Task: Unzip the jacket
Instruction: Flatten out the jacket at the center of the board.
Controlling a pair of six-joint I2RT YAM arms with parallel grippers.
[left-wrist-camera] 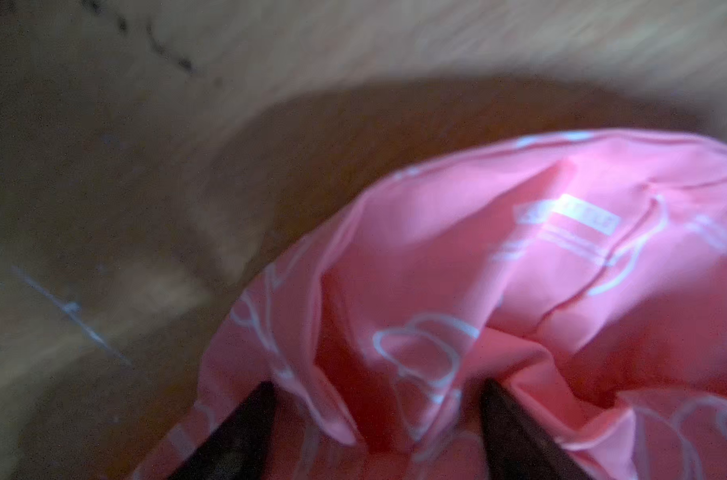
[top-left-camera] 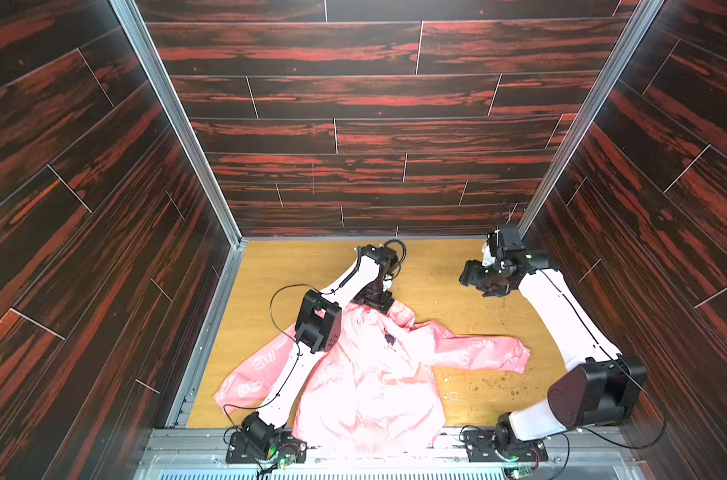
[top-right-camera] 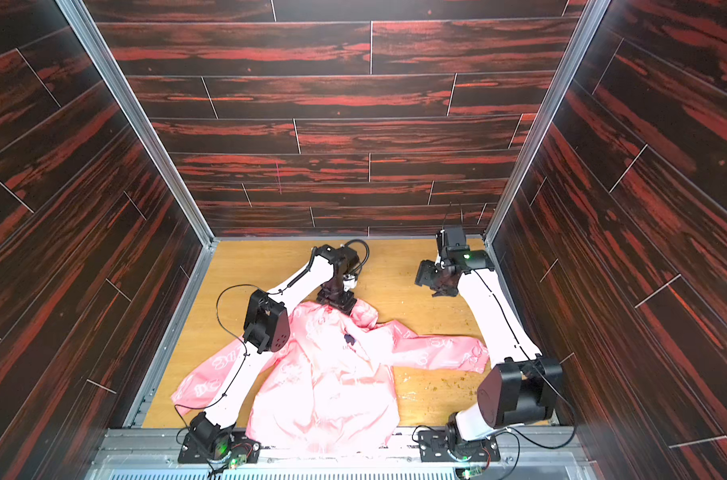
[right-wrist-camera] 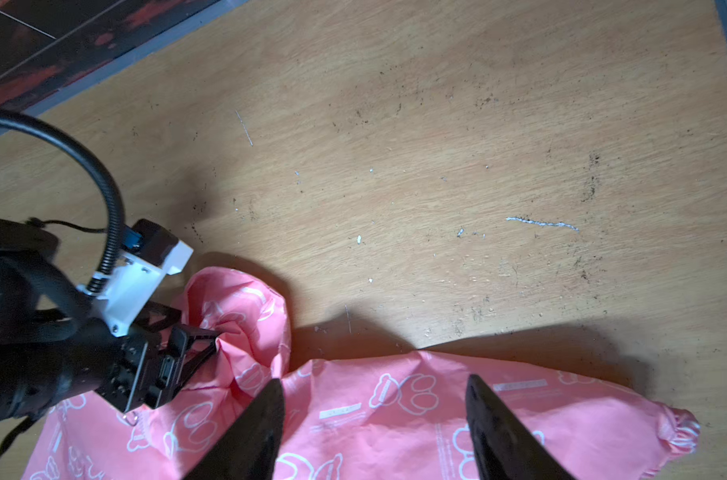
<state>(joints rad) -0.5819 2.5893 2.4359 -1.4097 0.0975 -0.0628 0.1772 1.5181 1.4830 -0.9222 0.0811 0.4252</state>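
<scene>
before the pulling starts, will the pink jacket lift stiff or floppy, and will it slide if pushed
Likely floppy: the jacket lies in soft folds and bunches between the fingers of the left pincer. Probably light: its sleeve lies flat and thin. The shiny cloth may slip, yet a push would likely just crumple it.

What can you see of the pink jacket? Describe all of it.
The jacket is shiny light pink fabric with white bear-outline prints and a dark chest logo. It lies front up, crumpled, on the wooden table, sleeves spread, hem over the near metal rail. The left gripper straddles a bunched fold at its far end; a grip cannot be confirmed.
</scene>
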